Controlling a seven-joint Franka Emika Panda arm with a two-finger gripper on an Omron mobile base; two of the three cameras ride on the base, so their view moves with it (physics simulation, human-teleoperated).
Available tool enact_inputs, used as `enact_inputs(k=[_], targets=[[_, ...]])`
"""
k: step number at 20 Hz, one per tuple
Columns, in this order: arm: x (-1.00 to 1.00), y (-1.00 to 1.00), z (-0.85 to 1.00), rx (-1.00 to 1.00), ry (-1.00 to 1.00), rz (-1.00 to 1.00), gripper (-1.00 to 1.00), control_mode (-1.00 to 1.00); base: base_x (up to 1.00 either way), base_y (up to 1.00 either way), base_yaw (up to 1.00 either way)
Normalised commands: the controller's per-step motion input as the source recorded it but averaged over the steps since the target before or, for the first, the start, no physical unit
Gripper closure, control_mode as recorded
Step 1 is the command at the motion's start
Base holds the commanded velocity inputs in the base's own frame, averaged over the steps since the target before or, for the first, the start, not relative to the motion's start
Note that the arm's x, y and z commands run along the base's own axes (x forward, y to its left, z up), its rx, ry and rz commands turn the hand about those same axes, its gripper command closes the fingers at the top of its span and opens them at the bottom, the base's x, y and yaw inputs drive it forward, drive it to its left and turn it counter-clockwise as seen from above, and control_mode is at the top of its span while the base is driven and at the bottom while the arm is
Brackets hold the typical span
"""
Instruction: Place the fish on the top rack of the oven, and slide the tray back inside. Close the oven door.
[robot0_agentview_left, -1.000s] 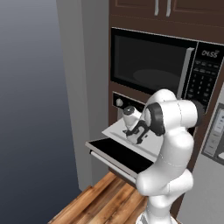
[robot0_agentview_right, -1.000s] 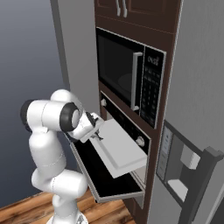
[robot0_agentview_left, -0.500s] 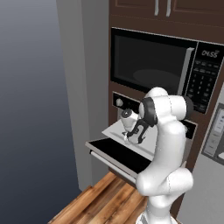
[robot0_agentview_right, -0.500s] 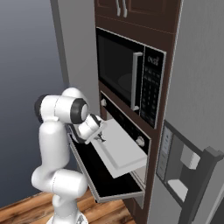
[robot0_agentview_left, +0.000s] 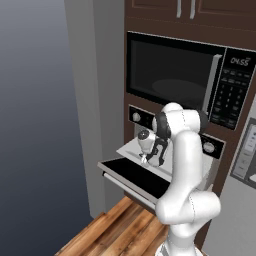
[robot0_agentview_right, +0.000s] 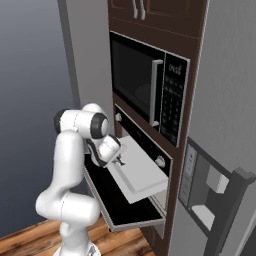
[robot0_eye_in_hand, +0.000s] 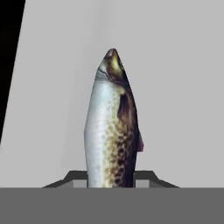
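Gripper (robot0_eye_in_hand: 112, 177) is clamped on the fish (robot0_eye_in_hand: 113, 127): in the hand view both dark fingertips (robot0_eye_in_hand: 74, 176) flank the speckled silver-brown body at 6 o'clock, and the fish points head-first toward 12 o'clock. Behind the fish lies the pale grey top rack (robot0_eye_in_hand: 175, 87), with a black strip at 9 to 11 o'clock. In the right base view the gripper (robot0_agentview_right: 119, 161) is positioned over the near left part of the top rack (robot0_agentview_right: 145, 175), which is pulled out over the oven door (robot0_agentview_right: 120, 207); the door is folded down flat. In the left base view the gripper (robot0_agentview_left: 152, 159) sits above the rack (robot0_agentview_left: 131, 148), below the oven (robot0_agentview_left: 210, 147) control strip with its silver knobs.
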Motion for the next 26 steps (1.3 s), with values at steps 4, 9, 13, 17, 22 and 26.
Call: enact_inputs(k=[4,9,13,17,22,26], targets=[[0.48,-0.07,-0.42,0.00,0.04,0.00,1.00,-1.00,0.00,0.00,0.00],[0.43,0.00,-0.31,0.00,0.04,-0.01,-1.00,-1.00,0.00,0.00,0.00],[-0.21,0.46,-0.11,0.00,0.00,-0.02,-1.00,-1.00,0.00,0.00,0.00],[-0.35,0.41,0.02,0.00,0.00,-0.08,-1.00,-1.00,0.00,0.00,0.00],[-0.36,0.37,0.39,0.00,-0.01,-0.13,-1.00,-1.00,0.00,0.00,0.00],[-0.67,0.45,0.87,0.00,0.00,-0.12,-1.00,-1.00,0.00,0.00,0.00]])
